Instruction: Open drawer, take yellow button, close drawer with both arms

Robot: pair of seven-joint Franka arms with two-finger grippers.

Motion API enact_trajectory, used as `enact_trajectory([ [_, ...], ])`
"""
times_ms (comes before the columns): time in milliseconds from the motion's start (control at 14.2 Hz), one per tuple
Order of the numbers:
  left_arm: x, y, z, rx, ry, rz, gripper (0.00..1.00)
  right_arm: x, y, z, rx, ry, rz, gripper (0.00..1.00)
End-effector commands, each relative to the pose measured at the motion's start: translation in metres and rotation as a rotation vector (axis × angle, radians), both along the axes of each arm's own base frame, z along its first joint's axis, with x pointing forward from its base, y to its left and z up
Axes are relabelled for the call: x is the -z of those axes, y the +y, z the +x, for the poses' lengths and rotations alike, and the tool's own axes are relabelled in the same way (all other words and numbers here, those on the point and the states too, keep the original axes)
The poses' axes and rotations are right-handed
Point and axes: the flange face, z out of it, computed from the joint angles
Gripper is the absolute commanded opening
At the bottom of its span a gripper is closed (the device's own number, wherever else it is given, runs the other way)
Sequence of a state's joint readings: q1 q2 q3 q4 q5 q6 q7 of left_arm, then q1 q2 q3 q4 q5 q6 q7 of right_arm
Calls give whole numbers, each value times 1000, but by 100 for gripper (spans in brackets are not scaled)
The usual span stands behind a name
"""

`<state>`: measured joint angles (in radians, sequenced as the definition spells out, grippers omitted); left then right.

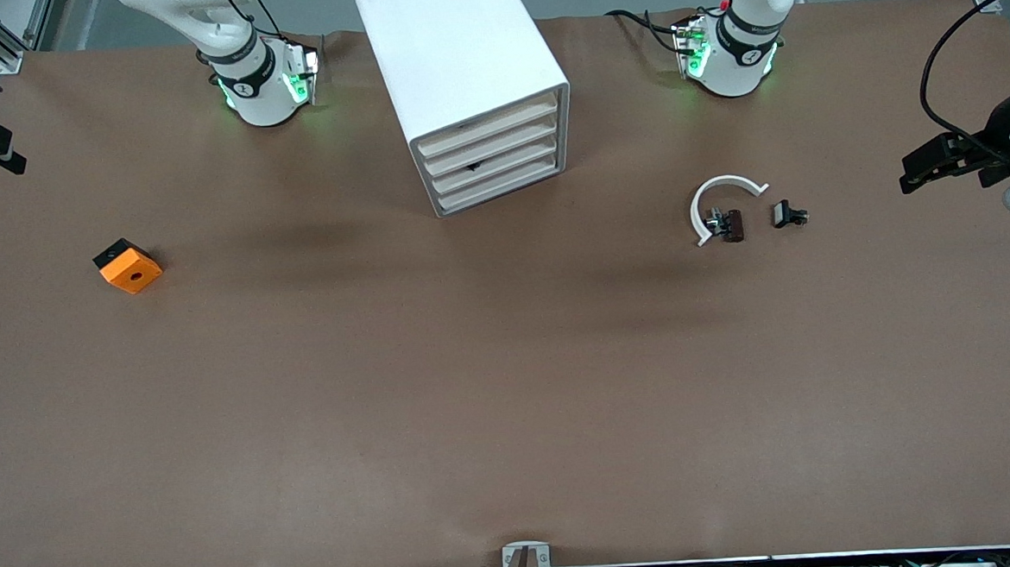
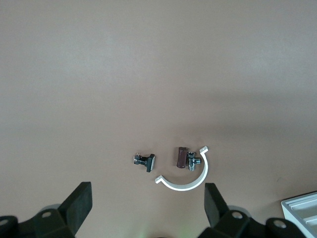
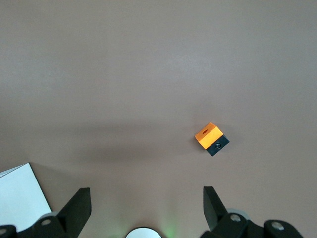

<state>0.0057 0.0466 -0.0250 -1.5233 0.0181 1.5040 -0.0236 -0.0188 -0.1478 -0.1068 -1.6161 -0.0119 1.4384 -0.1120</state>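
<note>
Between the arm bases stands the cabinet, every drawer shut and the button unseen, presumably inside; each looks light, best hooked at its front lip; left gripper and right gripper hover spread, empty.

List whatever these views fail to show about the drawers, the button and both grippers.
- Button: in no view; the cabinet's four drawers are shut, contents hidden.
- Left gripper: wrist view's lower edge cuts the open fingers; visible at the right edge in front view.
- Right gripper: likewise cut, open.
- Small clips: too small to detail.
</note>
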Motion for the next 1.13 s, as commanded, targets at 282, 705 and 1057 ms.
enact_trajectory([
  [282,-3,3,0,-11,9,7,100,-2,0,-7,0,-10,-1,100],
  [705,27,11,10,-91,83,1,100,-2,0,-7,0,-10,-1,100],
  [1057,106,-21,47,-184,174,-92,100,-2,0,-7,0,-10,-1,100],
])
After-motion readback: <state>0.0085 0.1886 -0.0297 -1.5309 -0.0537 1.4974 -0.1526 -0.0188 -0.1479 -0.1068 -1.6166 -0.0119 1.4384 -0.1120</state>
